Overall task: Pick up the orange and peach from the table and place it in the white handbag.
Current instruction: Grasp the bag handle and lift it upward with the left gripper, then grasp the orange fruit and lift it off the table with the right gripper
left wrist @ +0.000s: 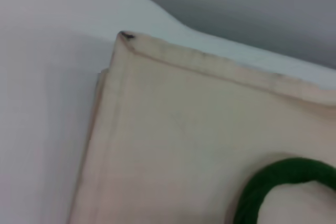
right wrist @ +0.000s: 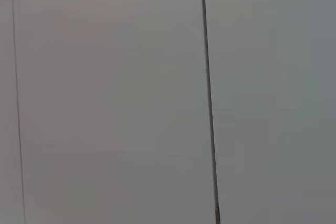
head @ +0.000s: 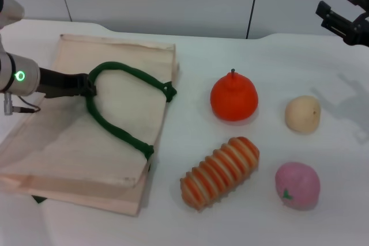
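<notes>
The orange (head: 233,98) stands mid-table, right of the white handbag (head: 69,142). The peach (head: 297,185) lies near the front right. The handbag lies flat on the left, and one green handle loops through my left gripper (head: 87,87). That gripper is over the bag's left part and is shut on that handle. The left wrist view shows the bag's cloth (left wrist: 173,145) and a bit of green handle (left wrist: 273,187). My right gripper (head: 341,5) is held high at the far right, open and empty, well away from the fruit.
A pale beige-yellow round fruit (head: 302,113) sits right of the orange. A long orange-and-cream ribbed item (head: 220,172) lies in front of the orange, between bag and peach. The white table (head: 190,211) ends at a grey wall (right wrist: 105,98) behind.
</notes>
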You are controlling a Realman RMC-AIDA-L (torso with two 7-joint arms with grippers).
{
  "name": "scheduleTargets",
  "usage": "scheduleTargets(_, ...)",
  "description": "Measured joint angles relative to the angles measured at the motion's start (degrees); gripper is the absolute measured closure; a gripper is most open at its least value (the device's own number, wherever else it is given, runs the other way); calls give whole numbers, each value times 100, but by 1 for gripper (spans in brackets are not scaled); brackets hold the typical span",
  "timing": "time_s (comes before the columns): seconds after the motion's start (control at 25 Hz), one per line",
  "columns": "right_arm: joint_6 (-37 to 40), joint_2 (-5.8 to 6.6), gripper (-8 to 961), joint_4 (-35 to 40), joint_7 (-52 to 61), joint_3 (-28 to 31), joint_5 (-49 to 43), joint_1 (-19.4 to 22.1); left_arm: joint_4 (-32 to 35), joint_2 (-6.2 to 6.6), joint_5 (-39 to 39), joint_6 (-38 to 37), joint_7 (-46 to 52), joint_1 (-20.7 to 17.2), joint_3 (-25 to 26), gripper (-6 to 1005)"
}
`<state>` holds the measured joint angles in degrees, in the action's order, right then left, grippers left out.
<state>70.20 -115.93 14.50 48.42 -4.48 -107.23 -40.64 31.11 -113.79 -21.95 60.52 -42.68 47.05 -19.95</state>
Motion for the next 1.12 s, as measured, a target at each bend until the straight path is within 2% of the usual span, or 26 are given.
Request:
scheduleTargets(0.16,-1,0,72,0,0,5,0,24,14,0,-689,164,-398,-149,-13,879)
scheduleTargets(0.36,-8,0,72,0,0,11,1,29,51,116,-1710,819,-992,-369,17,879)
scheduleTargets(0.4,-10,0,71,0,0,13,0,29,51,116,-1710,819,-992,-369,17,879)
scheduleTargets(0.44,-12,0,71,0,0,15,1,30,41,198,-2193,1181,-1243,-484,20,878)
scheduleTargets(0.76,12,0,71,0,0,7,-1,46,-59,354,-3687,2123,-1991,-842,37,878)
scheduleTargets(0.88,31,6,71,1,0,-48,-44,65,-312,445,-4225,2392,-2400,-951,42,878)
scheduleTargets(1.0,240,9,71,39,0,-125,-132,112,-434,515,-4570,2596,-2623,-1009,47,878)
scheduleTargets(1.12,365,10,71,52,0,-172,-265,116,-444,533,-4750,2706,-2724,-1073,52,878)
